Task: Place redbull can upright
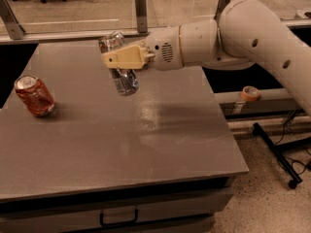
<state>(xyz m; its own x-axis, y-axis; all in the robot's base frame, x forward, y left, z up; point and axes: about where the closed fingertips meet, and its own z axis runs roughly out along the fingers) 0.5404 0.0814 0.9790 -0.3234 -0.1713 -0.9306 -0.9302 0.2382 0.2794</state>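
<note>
The redbull can (121, 76) is a slim silver-and-blue dented can. It hangs above the grey table (112, 140), tilted, with its silver top up and to the left. My gripper (116, 60) is shut on the can around its upper half, its tan fingers (124, 58) crossing the can's side. The white arm reaches in from the right. The can's lower end is clear of the tabletop, over the table's back middle.
A wider red dented can (34, 96) stands on the table at the left. A metal rail (141, 4) runs behind the table. A tape roll (250, 93) lies on a ledge at the right. A black stand base (277, 154) is on the floor.
</note>
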